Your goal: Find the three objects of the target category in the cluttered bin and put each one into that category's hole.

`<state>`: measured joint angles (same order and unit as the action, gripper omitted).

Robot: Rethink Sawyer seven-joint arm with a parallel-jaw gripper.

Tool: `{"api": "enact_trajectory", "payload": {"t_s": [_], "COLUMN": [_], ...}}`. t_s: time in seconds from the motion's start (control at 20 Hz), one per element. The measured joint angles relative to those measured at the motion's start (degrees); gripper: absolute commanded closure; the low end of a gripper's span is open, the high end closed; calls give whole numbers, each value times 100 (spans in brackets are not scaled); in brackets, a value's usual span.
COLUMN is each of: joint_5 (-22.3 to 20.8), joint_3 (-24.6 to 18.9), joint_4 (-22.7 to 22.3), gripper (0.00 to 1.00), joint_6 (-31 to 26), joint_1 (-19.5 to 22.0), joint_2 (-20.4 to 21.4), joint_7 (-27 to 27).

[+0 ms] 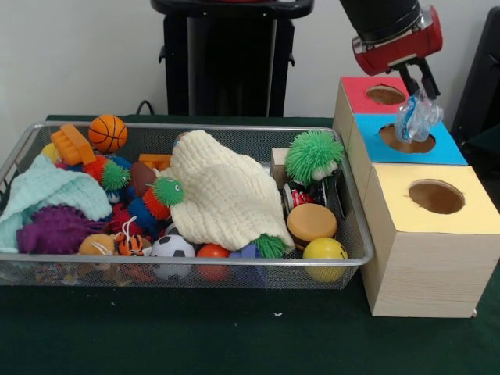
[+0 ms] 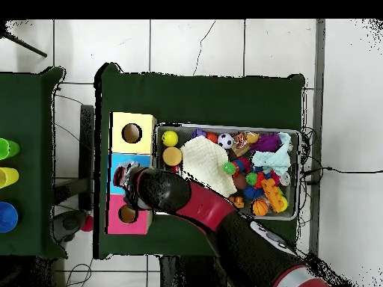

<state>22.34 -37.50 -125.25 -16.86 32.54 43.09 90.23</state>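
My gripper (image 1: pixel 420 97) is shut on a crumpled clear plastic bottle (image 1: pixel 417 119) and holds it just above the round hole (image 1: pixel 406 139) in the blue top of the middle wooden box (image 1: pixel 445 150). The bottle hangs over the hole's right part. In the overhead view my arm and gripper (image 2: pixel 135 178) cover most of the blue top (image 2: pixel 117 167), and the hole and bottle are hidden. The wire-mesh basket (image 1: pixel 195 261) stands left of the boxes, full of toys; it also shows in the overhead view (image 2: pixel 224 126). I cannot make out any other plastic bottle in it.
A red-topped box (image 1: pixel 361 84) stands behind the blue one and a yellow-topped box (image 1: pixel 473 191) in front. The basket holds a cream cloth (image 1: pixel 223 191), a green spiky ball (image 1: pixel 312 155), a mint cloth (image 1: pixel 47 191) and small balls. Coloured cups (image 2: pixel 6 176) stand on a side table.
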Motion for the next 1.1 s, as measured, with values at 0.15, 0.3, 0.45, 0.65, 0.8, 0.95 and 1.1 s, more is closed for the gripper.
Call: {"api": "enact_trajectory", "payload": {"t_s": [0.15,0.3,0.45,0.65,0.8,0.95,1.1], "joint_5": [0,1,0,1,1,1,1], "joint_3": [95,225,338,373,373,373,374], "joint_4": [1,1,0,1,1,1,1], "gripper": [100,100,0,0,0,0,0], "joint_6": [1,0,-7,-3,-3,-3,-3], "joint_1": [-22,-90,-172,-226,-240,-244,-247], "joint_2": [-43,-45,-45,-45,-45,-43,-37], "joint_7": [0,0,0,0,0,0,0]}}
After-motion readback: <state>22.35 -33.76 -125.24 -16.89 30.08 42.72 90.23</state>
